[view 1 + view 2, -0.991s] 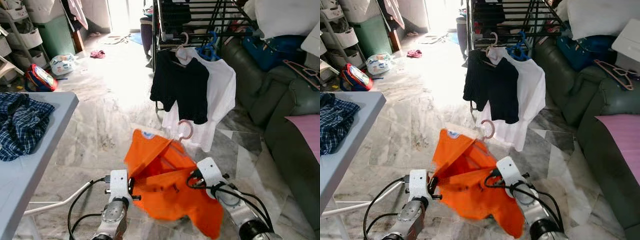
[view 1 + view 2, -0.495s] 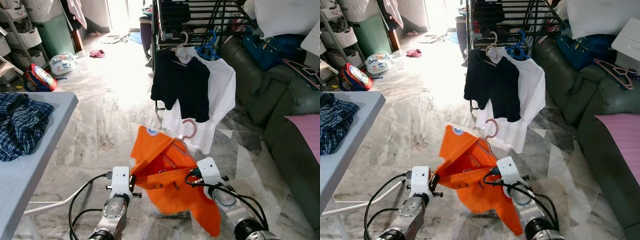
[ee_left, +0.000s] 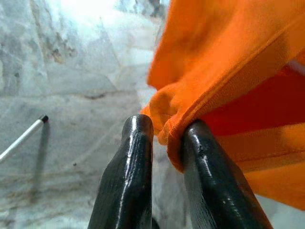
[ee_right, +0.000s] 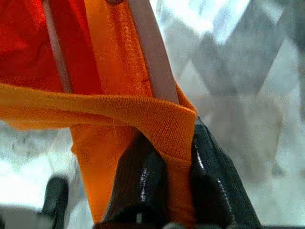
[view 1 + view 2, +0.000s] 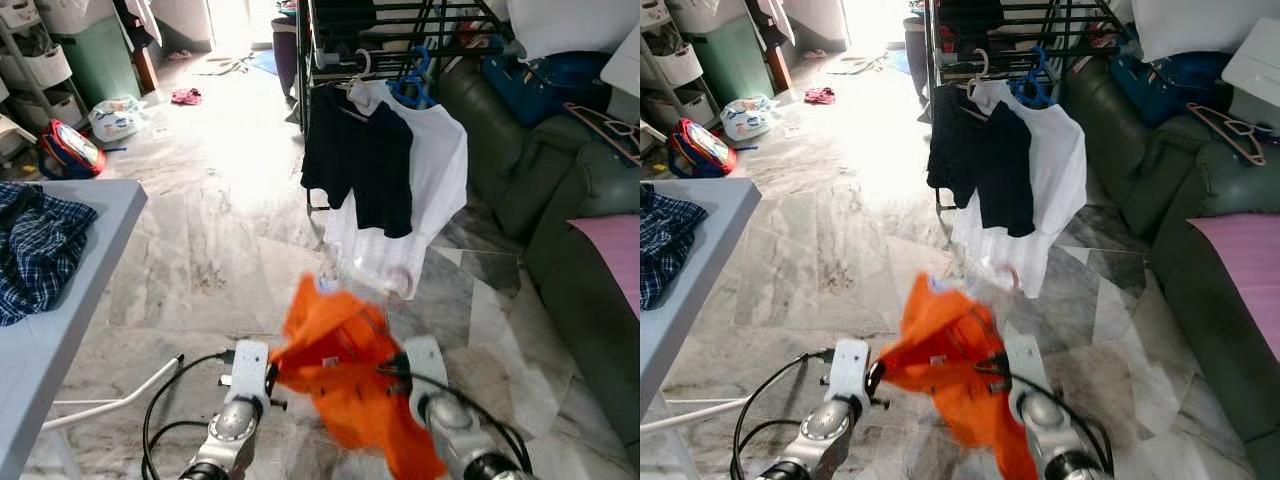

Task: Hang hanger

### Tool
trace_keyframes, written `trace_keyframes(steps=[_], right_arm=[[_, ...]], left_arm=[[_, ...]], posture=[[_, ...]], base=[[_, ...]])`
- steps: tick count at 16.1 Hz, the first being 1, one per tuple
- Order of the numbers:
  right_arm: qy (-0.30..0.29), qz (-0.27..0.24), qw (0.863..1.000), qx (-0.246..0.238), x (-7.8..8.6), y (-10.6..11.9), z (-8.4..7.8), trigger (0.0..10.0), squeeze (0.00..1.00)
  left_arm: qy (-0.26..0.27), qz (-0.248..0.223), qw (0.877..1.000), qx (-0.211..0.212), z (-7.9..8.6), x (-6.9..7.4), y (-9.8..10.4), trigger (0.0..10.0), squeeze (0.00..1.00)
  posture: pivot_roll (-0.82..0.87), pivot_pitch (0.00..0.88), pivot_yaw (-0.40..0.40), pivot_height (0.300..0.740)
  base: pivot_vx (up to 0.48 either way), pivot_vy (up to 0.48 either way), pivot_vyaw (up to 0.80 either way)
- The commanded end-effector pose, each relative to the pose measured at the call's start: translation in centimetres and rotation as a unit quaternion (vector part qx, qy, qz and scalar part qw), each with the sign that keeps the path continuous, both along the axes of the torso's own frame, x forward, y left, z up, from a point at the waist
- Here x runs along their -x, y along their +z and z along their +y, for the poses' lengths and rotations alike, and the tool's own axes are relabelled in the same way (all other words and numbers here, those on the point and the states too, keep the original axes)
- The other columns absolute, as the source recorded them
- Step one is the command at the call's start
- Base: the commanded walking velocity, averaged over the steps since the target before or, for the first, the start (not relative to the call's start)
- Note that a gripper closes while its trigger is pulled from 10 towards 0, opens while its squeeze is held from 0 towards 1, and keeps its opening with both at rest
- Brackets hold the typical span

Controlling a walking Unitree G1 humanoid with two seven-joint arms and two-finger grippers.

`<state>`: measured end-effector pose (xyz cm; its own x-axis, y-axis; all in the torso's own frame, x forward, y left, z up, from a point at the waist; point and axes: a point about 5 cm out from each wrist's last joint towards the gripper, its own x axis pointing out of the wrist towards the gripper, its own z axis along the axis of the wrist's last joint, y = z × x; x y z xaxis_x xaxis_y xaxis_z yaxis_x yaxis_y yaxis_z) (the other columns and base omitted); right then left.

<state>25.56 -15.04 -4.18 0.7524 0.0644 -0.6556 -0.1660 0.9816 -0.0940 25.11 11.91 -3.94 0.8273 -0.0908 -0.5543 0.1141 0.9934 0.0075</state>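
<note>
Gripping hem, left gripper (image 3: 162, 131) pinched orange shirt (image 5: 345, 375) edge, low over marble floor (image 5: 200, 250). Shirt soft, limp, light; pale hanger (image 4: 150, 57) inside stiff, better hold near hook. Right gripper (image 4: 164, 157) clamped collar fabric beside hanger arm. Drying rack (image 5: 400, 40) ahead, well apart.

No legible text, label, brand, number or sign in any view. The orange shirt (image 5: 345, 370) carries a small dark mark on its front and a pale patch near its top edge; both are too blurred to read. The bag (image 5: 115, 115) on the floor at the far left has coloured print, too small to make out.
</note>
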Motion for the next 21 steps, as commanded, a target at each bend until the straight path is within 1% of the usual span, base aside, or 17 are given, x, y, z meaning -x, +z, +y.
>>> trace_keyframes(steps=[1, 3, 4, 5, 7, 10, 11, 15, 16, 17, 19, 20, 21], right_arm=[[0.001, 0.025, 0.999, 0.026, 0.7, -0.6, -0.9, 10.0, 0.0], [0.047, 0.055, 0.996, 0.055, 2.1, -1.6, -0.8, 10.0, 0.0], [0.068, 0.063, 0.993, 0.072, 2.6, -1.9, -0.7, 10.0, 0.0], [0.083, 0.066, 0.991, 0.083, 2.9, -2.1, -0.6, 10.0, 0.0], [0.101, 0.073, 0.988, 0.086, 3.4, -2.4, -0.3, 10.0, 0.0], [0.117, 0.08, 0.985, 0.095, 4.0, -2.8, -0.2, 10.0, 0.0], [0.124, 0.087, 0.983, 0.1, 4.5, -3.1, -0.4, 10.0, 0.0], [0.11, 0.102, 0.984, 0.1, 5.3, -3.5, -1.0, 10.0, 0.0], [0.11, 0.104, 0.983, 0.101, 5.4, -3.6, -1.0, 10.0, 0.0], [0.111, 0.106, 0.983, 0.101, 5.5, -3.6, -0.8, 10.0, 0.0], [0.107, 0.109, 0.983, 0.097, 5.5, -3.6, -0.6, 10.0, 0.0], [0.107, 0.109, 0.984, 0.096, 5.3, -3.6, -0.3, 10.0, 0.0], [0.107, 0.109, 0.984, 0.096, 5.3, -3.6, -0.2, 10.0, 0.0]], left_arm=[[-0.022, 0.033, 0.994, -0.105, 3.2, -1.4, 0.5, 10.0, 0.0], [-0.006, 0.05, 0.992, -0.112, 4.3, -0.5, -0.2, 10.0, 0.0], [0.003, 0.061, 0.994, -0.093, 4.6, 0.0, -0.5, 10.0, 1.0], [0.006, 0.067, 0.995, -0.077, 4.9, 0.4, -0.8, 10.0, 1.0], [0.003, 0.086, 0.992, -0.092, 5.4, 1.4, -1.4, 10.0, 1.0], [-0.002, 0.095, 0.991, -0.097, 5.6, 2.0, -1.8, 10.0, 1.0], [-0.01, 0.098, 0.989, -0.107, 5.7, 2.2, -1.9, 10.0, 1.0], [-0.032, 0.108, 0.986, -0.121, 5.2, 2.5, -2.2, 10.0, 1.0], [-0.033, 0.112, 0.985, -0.126, 5.1, 2.7, -2.3, 10.0, 1.0], [-0.033, 0.118, 0.985, -0.119, 5.1, 2.9, -2.5, 10.0, 1.0], [-0.036, 0.126, 0.984, -0.121, 5.1, 3.2, -2.7, 10.0, 1.0], [-0.037, 0.133, 0.983, -0.123, 5.1, 3.5, -2.9, 10.0, 0.27], [-0.037, 0.135, 0.983, -0.121, 5.1, 3.6, -3.0, 10.0, 0.27]], posture=[[-0.02, 0.059, -0.011, 0.74], [-0.01, 0.058, -0.026, 0.74], [-0.01, 0.058, -0.028, 0.74], [-0.01, 0.059, -0.03, 0.74], [0.0, 0.065, -0.026, 0.74], [0.0, 0.07, -0.023, 0.74], [0.0, 0.073, -0.021, 0.74], [-0.01, 0.074, -0.02, 0.74], [-0.01, 0.074, -0.022, 0.74], [-0.01, 0.073, -0.023, 0.74], [-0.01, 0.075, -0.024, 0.74], [-0.01, 0.076, -0.024, 0.74], [-0.01, 0.076, -0.024, 0.74]], base=[[0.0, 0.0, 0.0], [0.0, 0.0, 0.0], [0.0, 0.0, 0.0], [0.0, 0.0, 0.0], [0.0, 0.0, 0.0], [0.0, 0.0, 0.0], [0.0, 0.0, 0.0], [0.0, 0.0, 0.0], [0.0, 0.0, 0.0], [0.0, 0.0, 0.0], [0.0, 0.0, 0.0], [0.0, 0.0, 0.0], [0.0, 0.0, 0.0]])
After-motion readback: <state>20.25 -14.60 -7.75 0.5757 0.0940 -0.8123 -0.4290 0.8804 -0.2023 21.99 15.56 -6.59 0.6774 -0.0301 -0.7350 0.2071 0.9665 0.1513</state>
